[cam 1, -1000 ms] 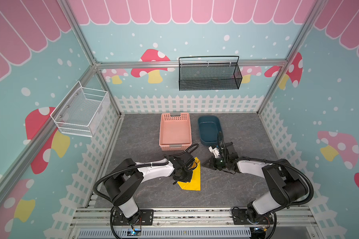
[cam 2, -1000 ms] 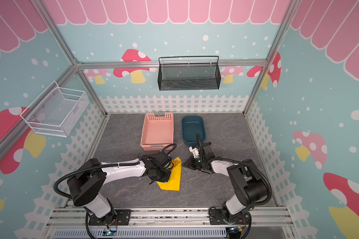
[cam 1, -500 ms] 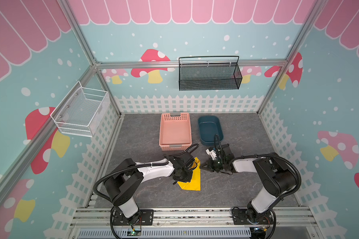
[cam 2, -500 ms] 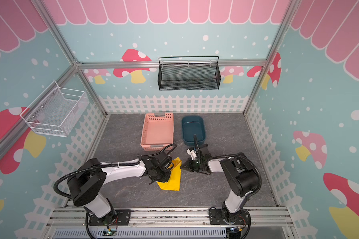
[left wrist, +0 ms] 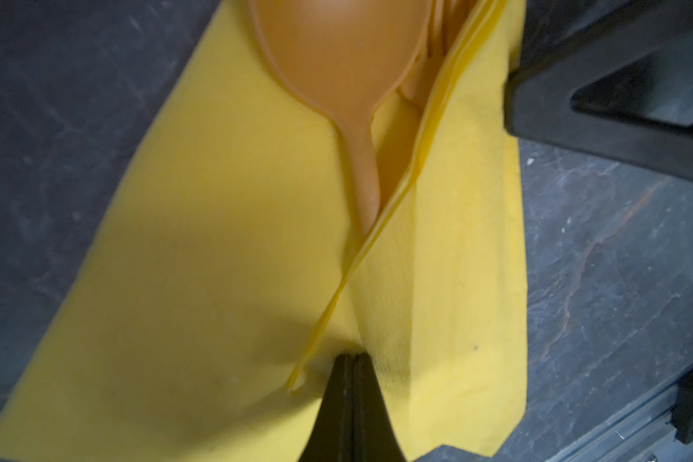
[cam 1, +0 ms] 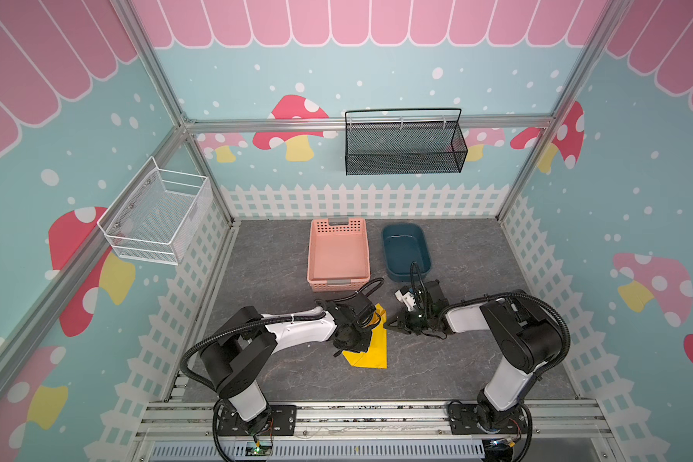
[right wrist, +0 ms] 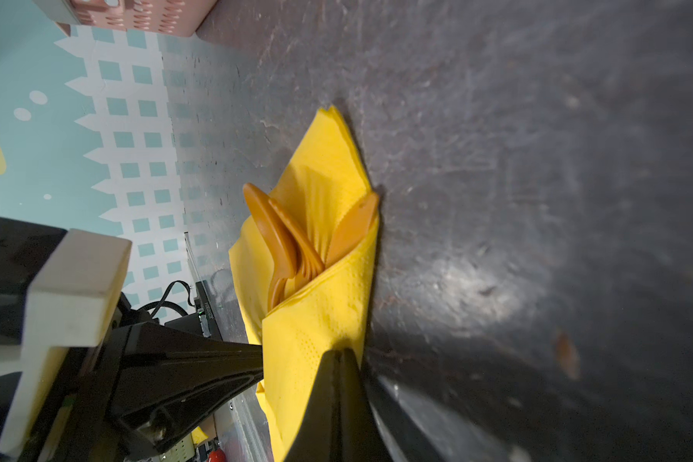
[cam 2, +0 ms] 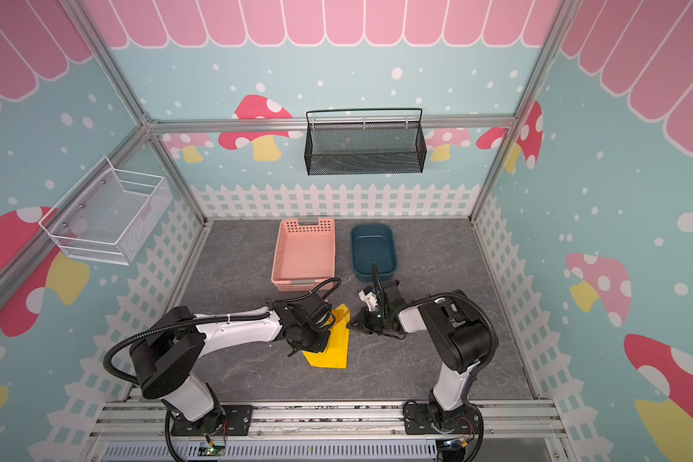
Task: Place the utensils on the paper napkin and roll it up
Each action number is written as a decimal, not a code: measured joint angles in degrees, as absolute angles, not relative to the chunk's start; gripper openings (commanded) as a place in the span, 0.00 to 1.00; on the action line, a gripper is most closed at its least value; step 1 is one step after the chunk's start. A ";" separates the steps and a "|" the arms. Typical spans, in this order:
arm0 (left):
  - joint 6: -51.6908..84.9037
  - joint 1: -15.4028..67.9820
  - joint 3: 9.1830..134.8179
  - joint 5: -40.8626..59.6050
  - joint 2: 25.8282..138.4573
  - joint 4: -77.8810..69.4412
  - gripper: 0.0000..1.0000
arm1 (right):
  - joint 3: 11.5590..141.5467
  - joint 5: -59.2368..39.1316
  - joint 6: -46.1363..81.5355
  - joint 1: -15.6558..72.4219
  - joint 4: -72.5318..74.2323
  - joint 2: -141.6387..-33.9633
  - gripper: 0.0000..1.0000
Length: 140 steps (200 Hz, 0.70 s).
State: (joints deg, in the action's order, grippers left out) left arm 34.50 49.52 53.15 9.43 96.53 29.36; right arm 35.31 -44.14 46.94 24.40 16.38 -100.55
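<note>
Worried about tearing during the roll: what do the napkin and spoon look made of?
Napkin: thin matte yellow paper, seemingly several plies; dotted embossing and stacked edges show. Spoon: smooth, slightly glossy orange-yellow, probably moulded plastic; uniform colour, thin raised rim.

Fold hides most of the utensils [right wrist: 293,248].
Left wrist view: spoon [left wrist: 337,60] bowl cut off at the frame edge, handle end tucked under a paper napkin [left wrist: 177,280] flap; fork [left wrist: 437,44] barely peeks out behind it. Both top views: left arm [cam 1: 297,330] covers much of the napkin, utensils too small to tell apart. Third piece [right wrist: 357,228]: kind unclear.
</note>
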 measured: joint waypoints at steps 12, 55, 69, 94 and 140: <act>34.50 49.52 53.15 9.41 96.53 29.36 0.00 | 35.31 -43.42 46.94 24.47 15.99 -100.01 0.00; 34.50 49.52 53.15 9.41 96.53 29.36 0.00 | 35.86 -40.91 46.98 24.49 14.55 -97.65 0.00; 34.50 49.52 53.15 9.41 96.53 29.36 0.00 | 36.51 -40.80 46.98 24.49 14.41 -97.65 0.00; 34.50 49.52 53.15 9.43 96.53 29.36 0.00 | 37.67 -40.82 46.92 24.49 14.50 -98.24 0.00; 34.50 49.52 53.15 9.41 96.53 29.36 0.00 | 38.15 -40.73 46.37 24.38 14.94 -101.34 0.00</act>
State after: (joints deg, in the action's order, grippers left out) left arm 34.50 49.52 53.15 9.41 96.53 29.36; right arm 38.15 -40.73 46.37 24.38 14.94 -101.34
